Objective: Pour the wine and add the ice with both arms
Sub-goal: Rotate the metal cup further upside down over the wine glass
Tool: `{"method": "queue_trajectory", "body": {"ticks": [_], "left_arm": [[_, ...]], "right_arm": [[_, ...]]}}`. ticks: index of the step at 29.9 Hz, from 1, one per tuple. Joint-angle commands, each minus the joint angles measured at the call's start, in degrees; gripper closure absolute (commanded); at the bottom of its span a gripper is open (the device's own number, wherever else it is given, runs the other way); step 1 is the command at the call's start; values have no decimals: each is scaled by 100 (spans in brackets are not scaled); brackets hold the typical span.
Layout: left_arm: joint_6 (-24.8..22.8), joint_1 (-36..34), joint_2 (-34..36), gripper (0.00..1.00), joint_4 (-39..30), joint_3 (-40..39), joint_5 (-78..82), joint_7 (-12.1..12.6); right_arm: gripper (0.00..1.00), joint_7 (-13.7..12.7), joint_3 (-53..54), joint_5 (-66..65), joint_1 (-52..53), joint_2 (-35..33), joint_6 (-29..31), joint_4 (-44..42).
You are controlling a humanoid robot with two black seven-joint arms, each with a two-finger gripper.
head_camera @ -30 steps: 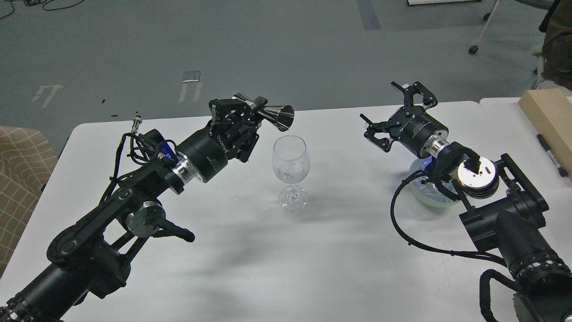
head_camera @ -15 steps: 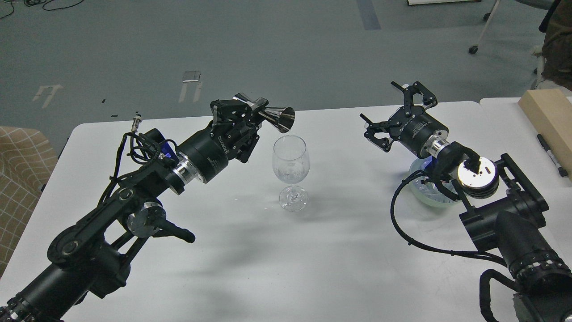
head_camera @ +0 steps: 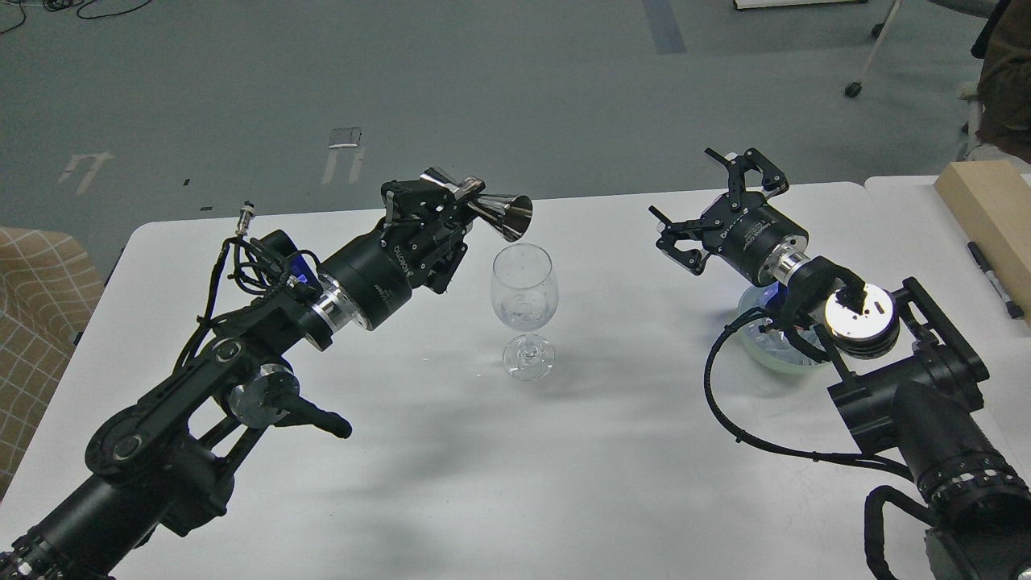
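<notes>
A clear wine glass point(head_camera: 524, 290) stands upright in the middle of the white table point(head_camera: 515, 451); a little colourless wine and glints show in its bowl. My left gripper point(head_camera: 431, 201) is shut on a shiny steel jigger point(head_camera: 483, 208), held on its side with its open mouth just above the glass rim. My right gripper point(head_camera: 709, 205) is open and empty, fingers spread, above the table right of the glass. A pale bowl point(head_camera: 775, 342) holding small clear ice cubes sits under my right arm, mostly hidden by it.
A tan wooden box point(head_camera: 987, 213) and a black pen point(head_camera: 995, 280) lie on the adjoining table at the right edge. A checked cushion point(head_camera: 36, 322) sits off the table's left side. Grey floor lies beyond the far edge.
The left gripper has held the jigger still over the glass. The right arm has not moved.
</notes>
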Motion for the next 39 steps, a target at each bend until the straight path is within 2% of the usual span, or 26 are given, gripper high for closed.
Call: {"method": "queue_trajectory", "body": {"ticks": [1,39], "left_arm": [[0,5,0,100,0,2,67,1],[0,40,0,100,-27,-60,524,-34]], "right_arm": [[0,5,0,0,6,0,9,0],[0,5,18,0,6,0,9,0]]}}
